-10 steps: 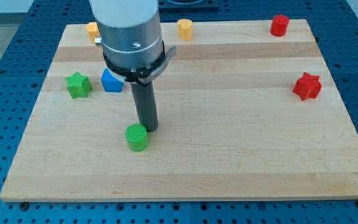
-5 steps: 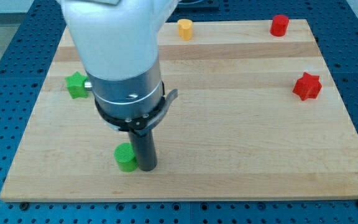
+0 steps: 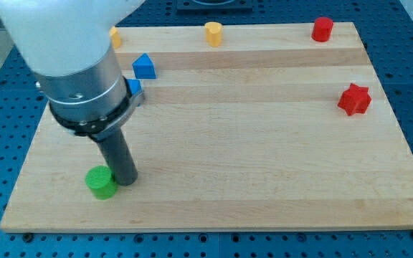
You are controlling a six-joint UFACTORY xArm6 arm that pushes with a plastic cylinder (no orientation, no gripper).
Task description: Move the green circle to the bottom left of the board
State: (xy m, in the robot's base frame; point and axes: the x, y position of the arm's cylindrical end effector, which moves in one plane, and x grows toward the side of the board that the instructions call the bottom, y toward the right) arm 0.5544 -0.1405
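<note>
The arm's bare rod, with nothing to grasp, is shoving the small green plastic circle [image 3: 101,183] leftward; my tip [image 3: 127,182] is pressing its right side, and over the past second it is nearing the wooden board's [image 3: 264,158] bottom-left corner.

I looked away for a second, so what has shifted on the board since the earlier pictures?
The green circle has slid toward the view's bottom left, pushed by my tip, which now sits against its right side. The arm followed, now hiding the green star and exposing a blue block. The red star, red cylinder and yellow block stayed put.
</note>
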